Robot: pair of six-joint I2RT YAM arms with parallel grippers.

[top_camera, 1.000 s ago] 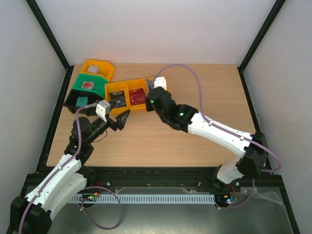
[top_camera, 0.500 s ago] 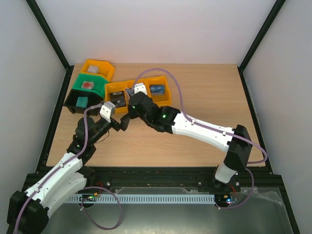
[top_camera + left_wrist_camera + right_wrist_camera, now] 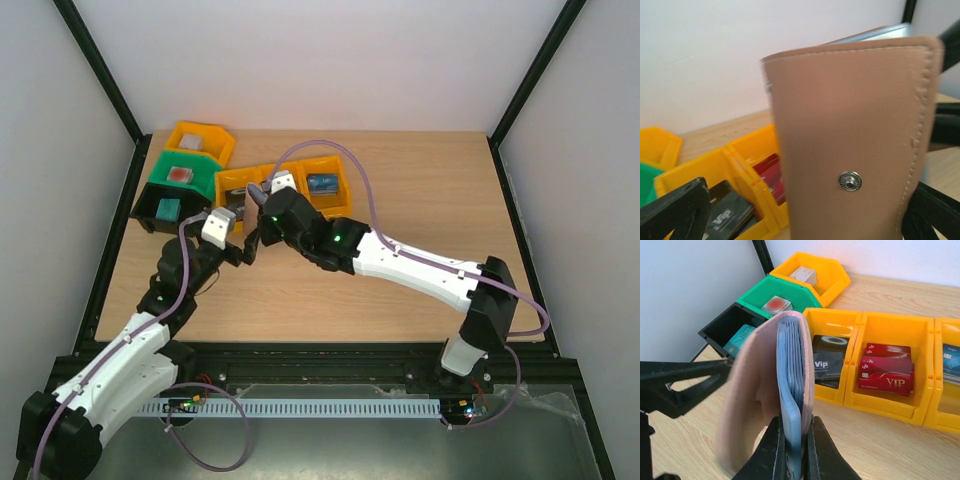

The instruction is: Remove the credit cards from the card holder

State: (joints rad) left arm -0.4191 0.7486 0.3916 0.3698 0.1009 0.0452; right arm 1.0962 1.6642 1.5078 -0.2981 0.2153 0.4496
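Above the table (image 3: 420, 230), in front of the orange bins (image 3: 892, 332) (cards (image 3: 885, 375) lie in them), the tan card holder (image 3: 850, 125) is held upright, folded. The right gripper (image 3: 794, 432) clamps one edge; the left gripper (image 3: 250, 247) gapes wide, facing it.

"vip" on black card (image 3: 826, 361); "vip" on red card (image 3: 886, 380); other print too small.

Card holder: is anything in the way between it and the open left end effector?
No, nothing that I can see. The right end effector pinches the card holder upright by its side edge. The left end effector is wide open, right next to the holder's tan side, with only air between them.
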